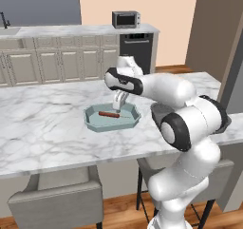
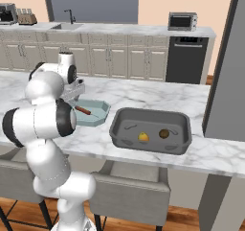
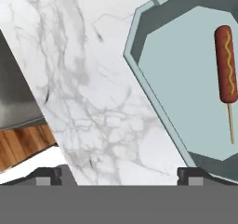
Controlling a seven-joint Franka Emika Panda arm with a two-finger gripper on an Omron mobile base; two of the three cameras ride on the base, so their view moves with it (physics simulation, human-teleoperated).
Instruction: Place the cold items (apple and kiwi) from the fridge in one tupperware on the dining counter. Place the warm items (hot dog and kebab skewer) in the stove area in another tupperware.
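A teal octagonal tupperware (image 1: 91, 115) (image 2: 102, 111) (image 3: 186, 79) sits on the marble dining counter (image 1: 42, 123). In it lies the hot dog (image 1: 109, 114) (image 2: 82, 110) (image 3: 225, 65), a red sausage with a mustard line on a thin stick. My gripper (image 1: 117, 104) (image 2: 72, 93) (image 3: 120, 176) hangs just above the tupperware's edge, beside the hot dog. It is open, with nothing between its fingers. To the right, a dark grey tupperware (image 2: 148, 113) holds a yellow apple (image 2: 143, 137) and a brown kiwi (image 2: 164, 133). The kebab skewer is out of view.
Grey stools (image 1: 57, 199) (image 2: 134, 191) stand under the counter's near edge. Behind are cabinets, a sink (image 2: 67, 26), a toaster oven (image 1: 126, 19) (image 2: 182, 21) and a dark dishwasher (image 2: 186, 57). A tall dark panel (image 2: 225, 72) rises at the right.
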